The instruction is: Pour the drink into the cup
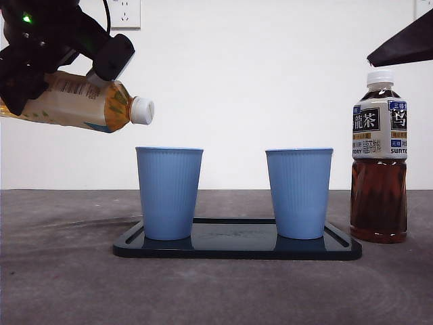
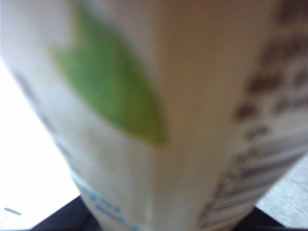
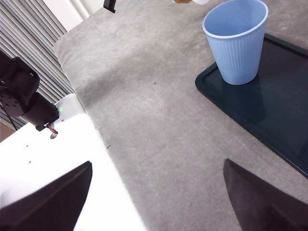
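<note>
Bottle [image 1: 74, 103] and left-hand cup [image 1: 169, 193] set the relation that matters: the tea bottle hangs tilted in the air above and to the outer side of that cup, its long axis close to level, the neck dipping slightly toward the cup. Its white cap [image 1: 142, 110] sits just above the cup's rim and just outside its near edge, not yet over the mouth. The cap looks to be on, so by my reading no liquid can leave the bottle as it stands.

The left gripper [image 1: 47, 61] holds this bottle around its body, jaws clenched on the label; its wrist view is filled by the blurred label [image 2: 159, 115], which matches. The mouth lies ahead of the jaws along the bottle's axis, toward the cup.

The right gripper [image 3: 156, 192] waits off to the side with jaws spread and nothing between them. Its wrist view looks across the grey counter [image 3: 144, 110] at one blue cup [image 3: 236, 41] on the corner of the dark tray [image 3: 269, 110]. In the front view it shows only as a black tip at the top corner, above a second, upright dark tea bottle [image 1: 379, 162] that stands on the counter just beside the tray.

Both cups, the other one [image 1: 299, 193] included, stand upright on the tray [image 1: 237, 247], well apart from each other. The left arm is plainly the nearer to the pouring. The next move, as I judge it, needs the mouth carried inward over the cup's opening before any steeper tilt.
</note>
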Tool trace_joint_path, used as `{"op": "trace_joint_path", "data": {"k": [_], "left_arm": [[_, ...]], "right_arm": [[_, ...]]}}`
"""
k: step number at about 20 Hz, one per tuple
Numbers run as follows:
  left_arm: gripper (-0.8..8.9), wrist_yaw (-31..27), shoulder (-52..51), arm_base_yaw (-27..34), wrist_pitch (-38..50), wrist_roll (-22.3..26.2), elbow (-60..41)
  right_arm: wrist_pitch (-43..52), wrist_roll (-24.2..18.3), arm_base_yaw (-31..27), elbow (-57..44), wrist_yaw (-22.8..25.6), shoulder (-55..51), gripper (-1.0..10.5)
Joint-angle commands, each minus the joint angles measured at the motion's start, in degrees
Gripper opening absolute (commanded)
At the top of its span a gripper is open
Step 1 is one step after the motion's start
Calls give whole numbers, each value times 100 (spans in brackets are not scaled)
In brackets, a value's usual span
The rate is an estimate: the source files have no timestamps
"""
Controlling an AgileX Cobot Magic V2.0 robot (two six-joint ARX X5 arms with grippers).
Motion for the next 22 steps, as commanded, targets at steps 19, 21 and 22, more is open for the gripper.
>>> {"op": "trace_joint_path", "data": {"k": [19, 21, 22], "left_arm": [[123, 81, -170, -7, 234, -1458, 151], [123, 662, -363, 2, 219, -2210, 151], [123, 1056, -492, 17, 214, -2662, 151]], "right_arm": [[22, -68, 42, 96, -11, 31, 431], [22, -68, 42, 96, -9, 31, 431], [22, -68, 42, 96, -9, 31, 431]]}}
